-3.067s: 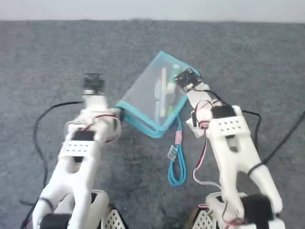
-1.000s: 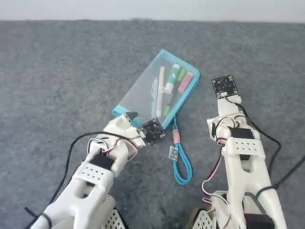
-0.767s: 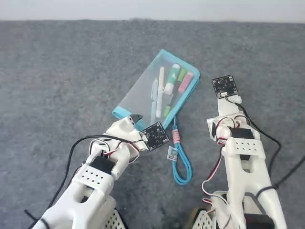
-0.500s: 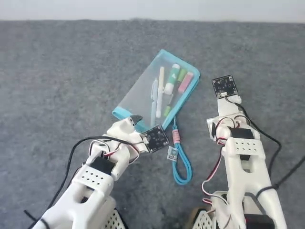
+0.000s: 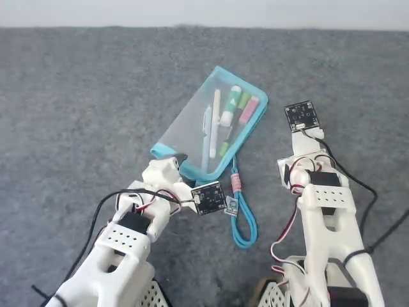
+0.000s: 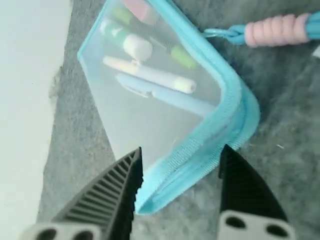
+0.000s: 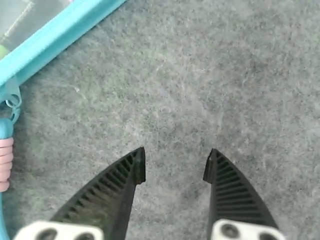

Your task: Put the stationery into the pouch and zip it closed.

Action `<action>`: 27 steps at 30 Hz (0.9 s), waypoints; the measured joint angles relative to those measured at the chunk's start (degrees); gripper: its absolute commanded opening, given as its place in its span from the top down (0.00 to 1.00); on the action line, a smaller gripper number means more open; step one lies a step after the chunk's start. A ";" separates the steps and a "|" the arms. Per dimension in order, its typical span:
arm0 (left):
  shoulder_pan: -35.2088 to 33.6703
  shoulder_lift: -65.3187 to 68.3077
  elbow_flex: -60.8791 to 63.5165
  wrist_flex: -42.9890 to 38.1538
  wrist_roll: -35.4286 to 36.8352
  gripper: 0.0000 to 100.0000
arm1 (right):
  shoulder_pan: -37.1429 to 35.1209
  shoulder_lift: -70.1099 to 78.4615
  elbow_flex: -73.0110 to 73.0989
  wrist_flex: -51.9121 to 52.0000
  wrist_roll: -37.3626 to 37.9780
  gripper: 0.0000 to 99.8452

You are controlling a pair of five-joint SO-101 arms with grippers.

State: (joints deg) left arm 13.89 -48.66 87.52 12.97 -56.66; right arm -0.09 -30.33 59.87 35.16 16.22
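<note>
Because holding just a few pens (image 5: 229,109), handling the pouch (image 5: 195,131) as light, soft and floppy, lying flat on the table (image 5: 77,96), seemingly zipped already. Pinching best at the stiffer zipper binding (image 6: 220,130) or lanyard (image 5: 243,224), avoiding the slick clear panel. Holding left gripper (image 6: 181,152) spread above its near corner, right gripper (image 7: 175,157) parted over bare table alongside.

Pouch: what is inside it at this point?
Through the translucent face of the pouch: a white pen, a pale blue pen, a green-and-white marker and a pink marker. Anything beneath them is covered.
</note>
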 measured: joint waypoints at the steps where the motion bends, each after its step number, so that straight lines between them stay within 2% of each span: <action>1: 0.00 0.00 0.09 -0.88 -0.26 0.72 | 0.00 0.00 0.00 0.00 0.00 0.81; 8: 0.00 0.00 6.15 -9.05 -3.25 0.71 | -0.18 0.00 0.00 0.00 0.00 0.81; 15: 0.00 0.00 6.59 -14.15 -3.43 0.71 | 0.00 0.00 0.00 0.00 0.00 0.81; 27: 1.58 -0.79 6.59 -15.56 -3.43 0.71 | 0.00 0.00 0.00 0.00 0.00 0.81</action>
State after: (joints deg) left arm 15.47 -49.45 94.11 -2.59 -60.09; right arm -0.09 -30.33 59.87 35.16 16.22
